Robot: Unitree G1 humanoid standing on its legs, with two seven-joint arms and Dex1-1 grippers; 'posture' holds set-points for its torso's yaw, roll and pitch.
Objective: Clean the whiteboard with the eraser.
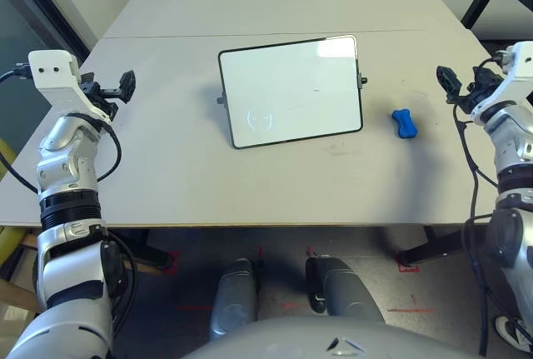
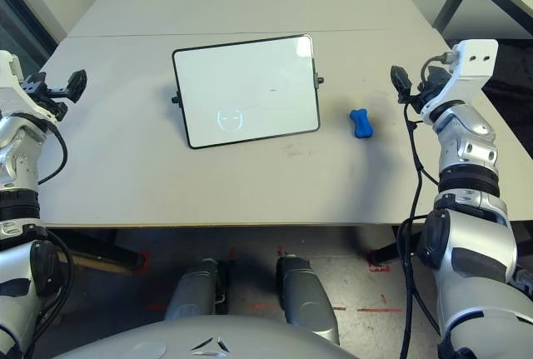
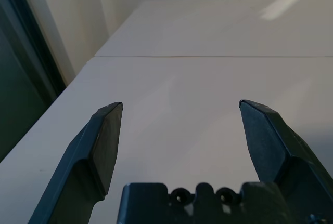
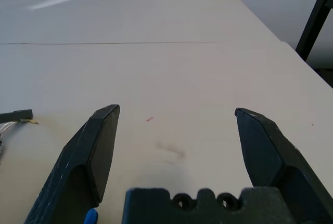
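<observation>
I saw the whiteboard (image 1: 291, 91) wiped nearly clean at upper centre, the eraser (image 1: 405, 122) lying free just right of it. My left gripper (image 3: 179, 130) and right gripper (image 4: 177, 130) hung wide open, empty, at the frame edges.

Glossy whiteboard (image 1: 291, 91) and smooth blue eraser (image 1: 405, 122) on matt table (image 1: 166, 176).

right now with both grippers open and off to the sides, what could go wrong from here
The whiteboard already looks nearly clean, with just a faint circle mark; more wiping may shift it, since nothing holds it on the table.

The eraser is small and lies flat beside the board, so the open right gripper could nudge it away instead of gripping it.

The left gripper hovers near the table's left edge, far from the board, too far to steady it.
</observation>
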